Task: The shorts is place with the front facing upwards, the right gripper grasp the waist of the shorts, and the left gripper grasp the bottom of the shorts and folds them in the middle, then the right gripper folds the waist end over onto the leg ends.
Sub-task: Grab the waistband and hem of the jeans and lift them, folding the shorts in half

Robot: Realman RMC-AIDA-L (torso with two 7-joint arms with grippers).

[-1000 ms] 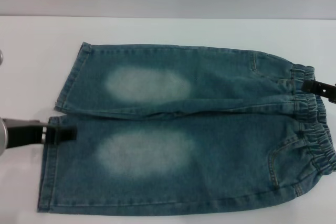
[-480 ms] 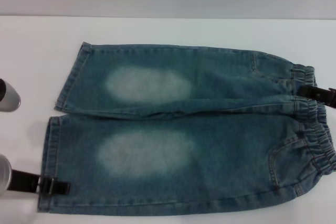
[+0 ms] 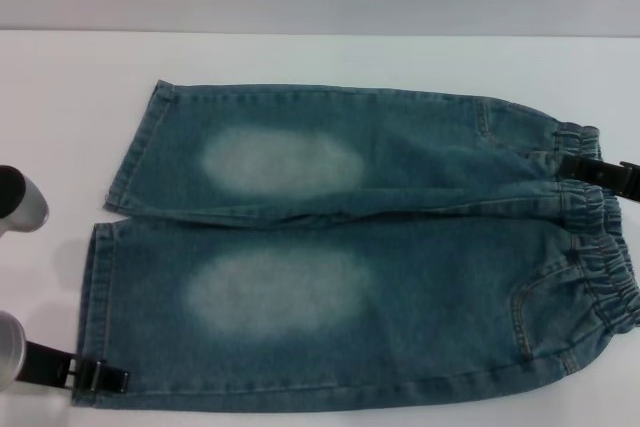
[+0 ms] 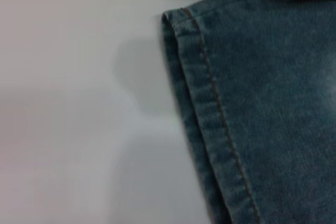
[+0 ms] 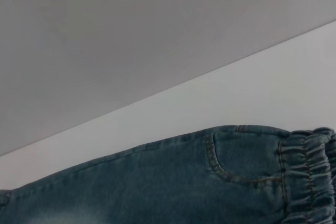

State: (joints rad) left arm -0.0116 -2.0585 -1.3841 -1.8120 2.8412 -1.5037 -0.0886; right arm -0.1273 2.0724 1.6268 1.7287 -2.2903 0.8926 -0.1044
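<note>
Left end effector (image 3: 110, 379), jaw state indiscernible, is sitting at the shorts' (image 3: 400, 277) near hem corner; right end effector (image 3: 600, 172), likewise indiscernible, is hovering above the waistband (image 3: 605, 257), risking single-layer pinches.

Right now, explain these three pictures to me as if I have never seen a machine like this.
A two-armed robot is folding clothes. The wide picture comes from its head camera; the other two come from cameras on its wrists. Blue denim shorts lie flat on a white table. The left hand, a black claw, sits at the near leg's hem. The right hand hovers above the gathered waistband. Whether either has gripped cloth, I cannot tell.
</note>
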